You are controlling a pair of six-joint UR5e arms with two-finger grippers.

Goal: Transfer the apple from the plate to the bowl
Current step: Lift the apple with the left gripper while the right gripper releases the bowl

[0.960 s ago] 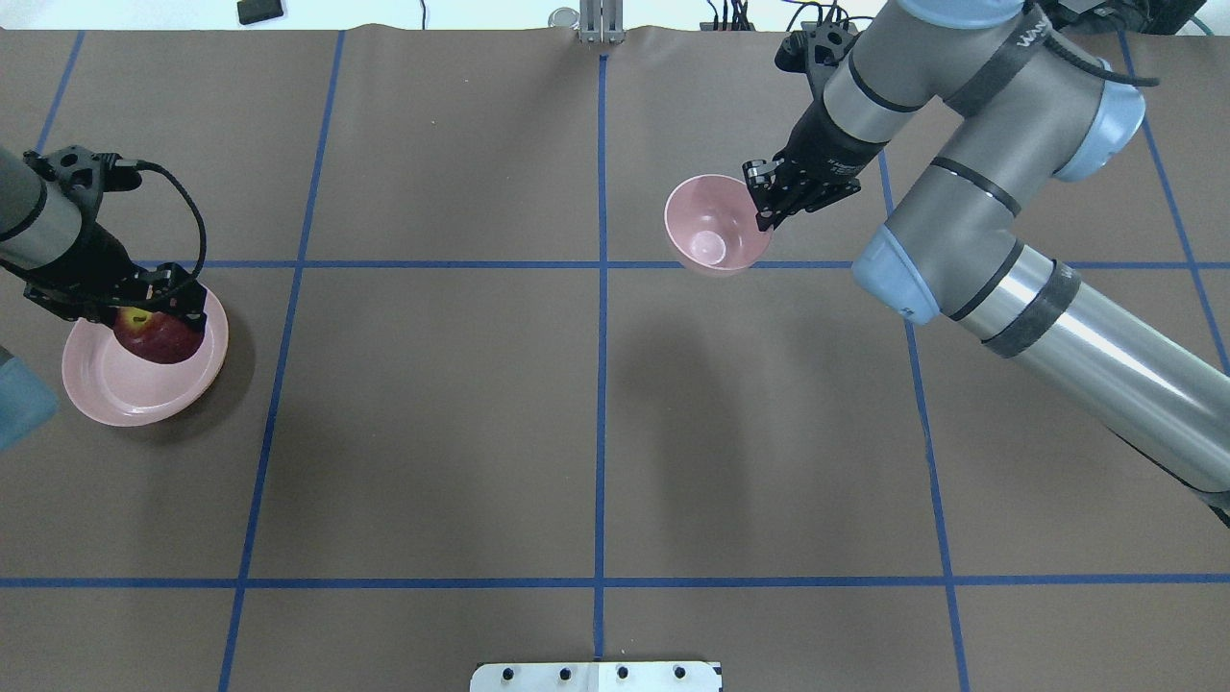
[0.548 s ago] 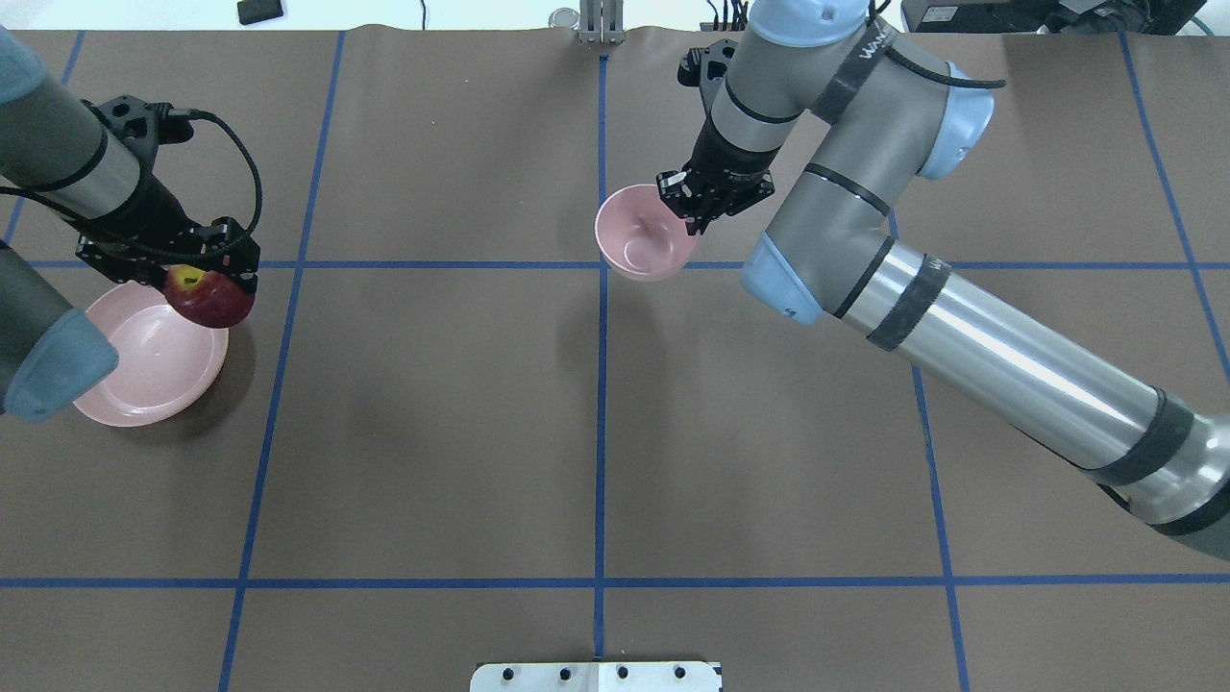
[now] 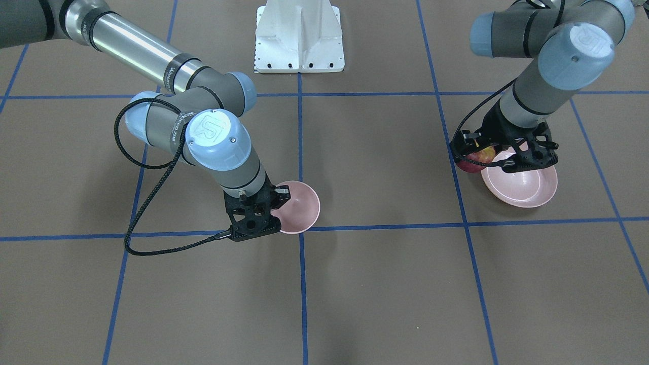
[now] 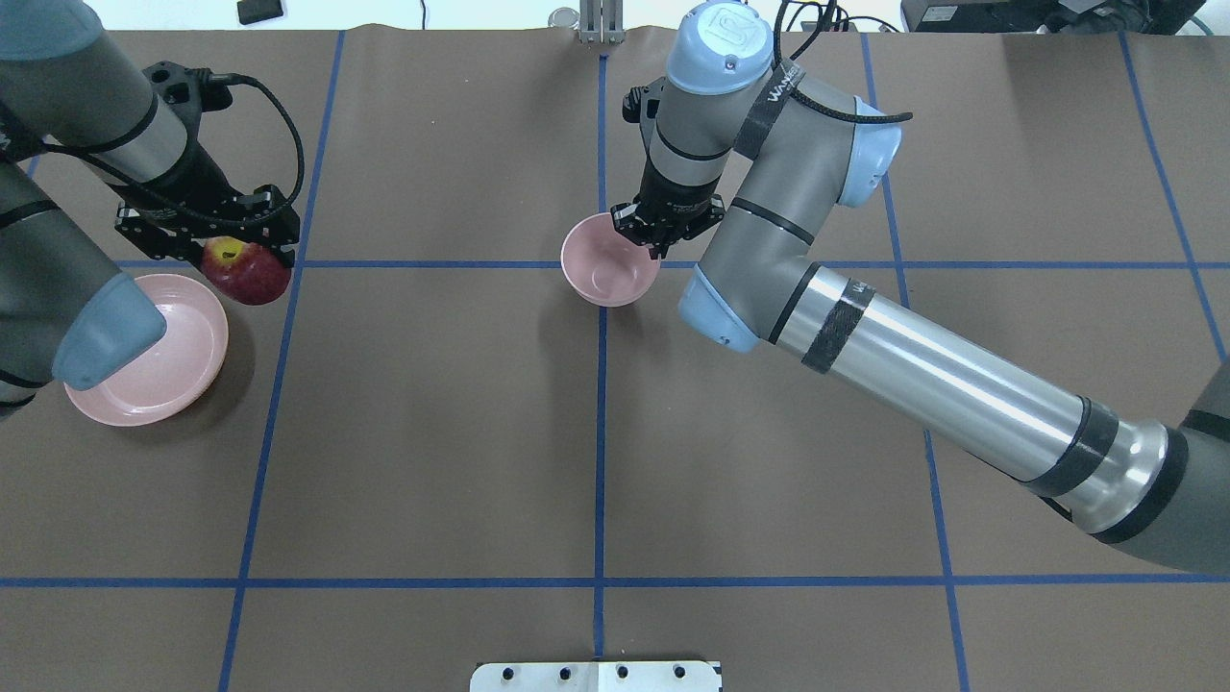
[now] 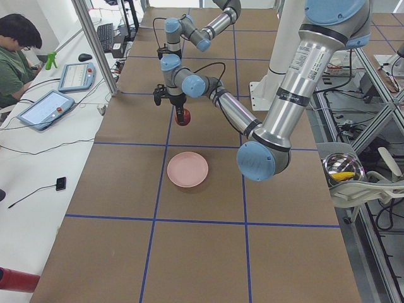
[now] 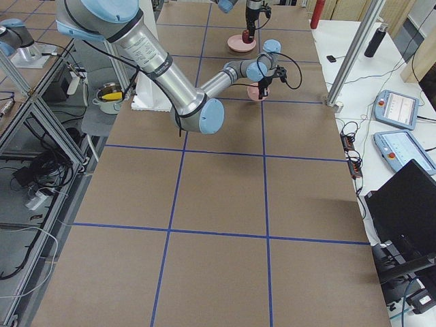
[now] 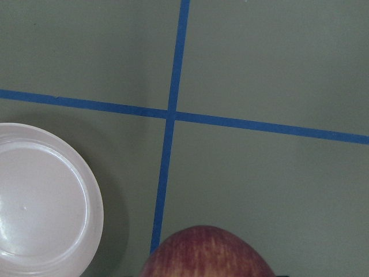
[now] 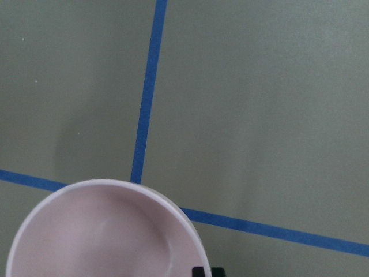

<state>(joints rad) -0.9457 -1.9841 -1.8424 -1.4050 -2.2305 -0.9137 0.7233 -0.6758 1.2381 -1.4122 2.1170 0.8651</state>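
Between the clamped jaws of the left gripper [image 4: 235, 258], the apple [image 4: 252, 277] is hanging, lifted off the plate [image 4: 183, 375]; the right gripper [image 4: 661, 238] is pinching the bowl [image 4: 601, 279] rim. Carry both level.

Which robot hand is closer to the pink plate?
Left. The left hand holds the apple in the air just past the plate. The right hand is far off near the table's middle, gripping the bowl by its rim.
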